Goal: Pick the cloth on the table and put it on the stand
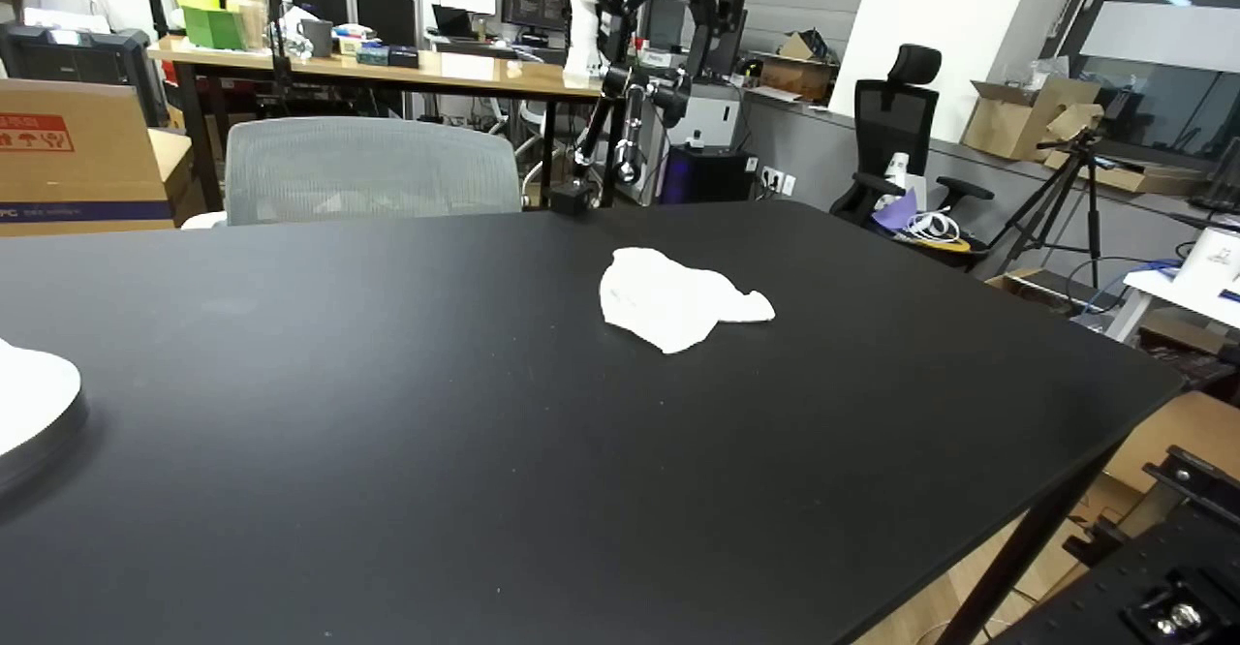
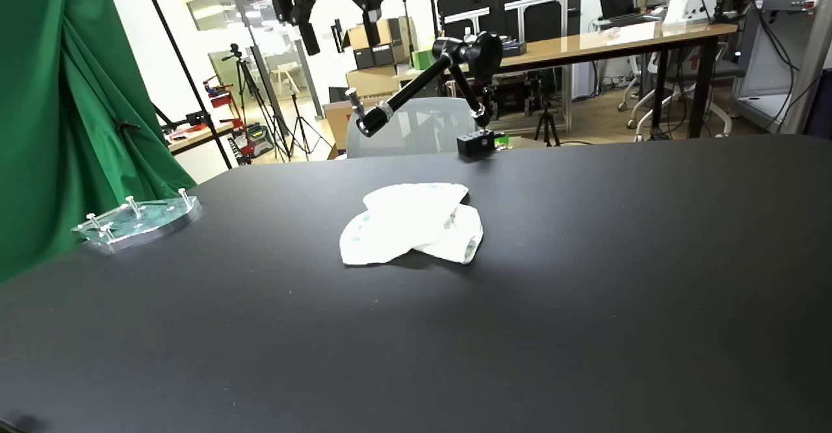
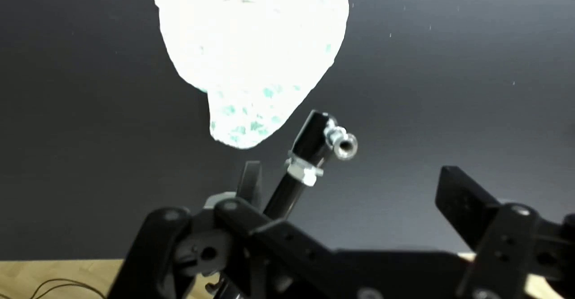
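As judged from positions, at the approach step. Found gripper (image 2: 343,44) spread wide, empty; cloth (image 2: 406,222) crumpled on table (image 2: 552,303). Next: centre above cloth, skirting jointed mount (image 2: 417,84), then descend. Cannot confirm stand: possibly cropped white disc (image 1: 34,395) or clear bolted plate (image 2: 146,220). Cannot read folds, overexposed in wrist view.
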